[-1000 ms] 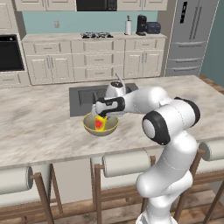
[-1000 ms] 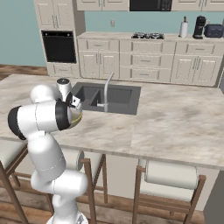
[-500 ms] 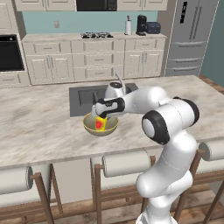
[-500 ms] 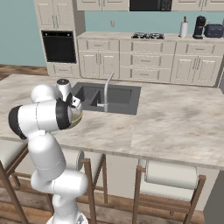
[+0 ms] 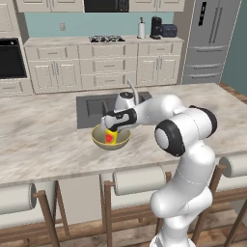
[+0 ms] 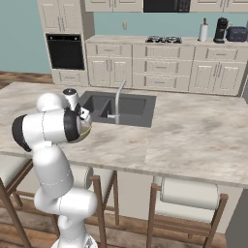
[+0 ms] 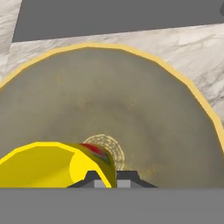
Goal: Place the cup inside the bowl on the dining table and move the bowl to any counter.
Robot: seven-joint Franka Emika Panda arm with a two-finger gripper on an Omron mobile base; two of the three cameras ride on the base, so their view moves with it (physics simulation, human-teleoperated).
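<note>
The tool (image 5: 110,129) is clamped on the rim of the yellow cup (image 5: 111,137) — held inside the olive bowl (image 5: 111,139) on the marbled table (image 5: 43,140), beside the sink (image 5: 94,108).

Right base view. Arm (image 6: 48,133) rises at the near left edge of the dining table (image 6: 193,131), elbow bulk hiding most of the hand. A sliver of the bowl (image 6: 87,131) rim shows just right of the elbow, on the top near the sink's (image 6: 123,107) front left corner. Faucet (image 6: 117,99) curves over the basin. Stools (image 6: 189,193) along the near edge. Behind: counter (image 6: 169,43) with cream cabinets, oven (image 6: 65,51) at left.
</note>
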